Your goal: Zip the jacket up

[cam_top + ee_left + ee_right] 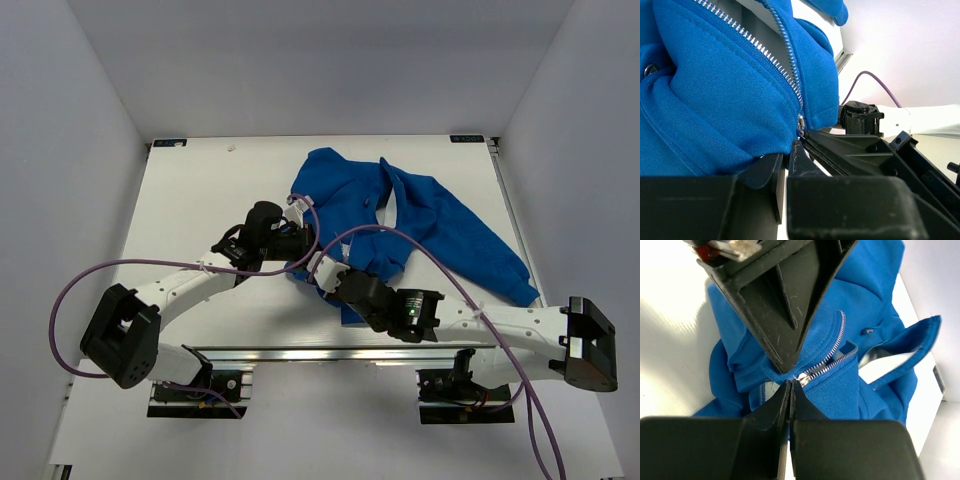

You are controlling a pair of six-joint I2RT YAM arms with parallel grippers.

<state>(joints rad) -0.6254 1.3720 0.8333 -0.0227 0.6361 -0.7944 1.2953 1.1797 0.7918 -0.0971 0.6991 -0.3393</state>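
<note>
Blue jacket [430, 215] – L gripper [788, 150], R gripper [790, 386] both pinched shut on zip [832, 347] base.

Left arm [190, 285] and right arm [510, 325]: white links, blocky black joint housings. A purple cable [75, 290] loops along each arm. Small green light [413, 312] on the right wrist. Left pincer [789, 150] and right pincer [790, 385]: matte black plastic, wedge-shaped fingers [765, 410] tapering to thin tips, with fine pale scratches.
</note>
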